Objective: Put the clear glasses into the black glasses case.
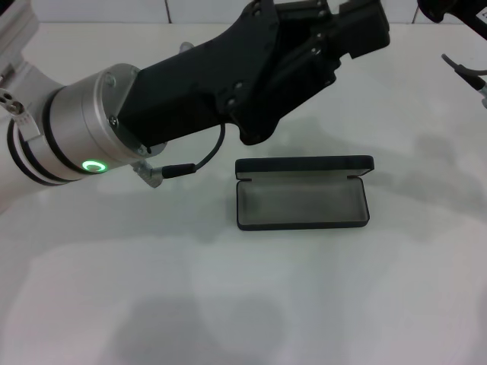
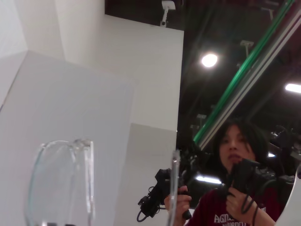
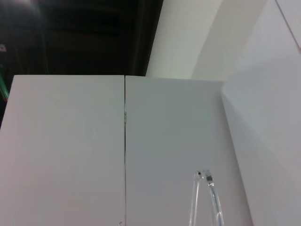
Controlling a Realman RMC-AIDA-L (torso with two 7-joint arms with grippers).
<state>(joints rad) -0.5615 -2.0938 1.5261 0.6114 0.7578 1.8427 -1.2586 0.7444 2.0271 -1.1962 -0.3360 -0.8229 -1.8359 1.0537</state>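
Left hand [image 1: 358,30] raised behind open black glasses case [image 1: 303,193], grip indiscernible; clear glasses [image 2: 61,183] before its camera

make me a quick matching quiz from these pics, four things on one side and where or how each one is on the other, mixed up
1. matte black rectangular glasses case
2. transparent colourless plastic glasses
3. ring light on the silver left arm
4. dark-haired person in a dark red shirt

a. glowing green
b. far in the background of the left wrist view
c. lying open on the white table, nothing inside
d. close in front of the left wrist camera

Pairs: 1-c, 2-d, 3-a, 4-b
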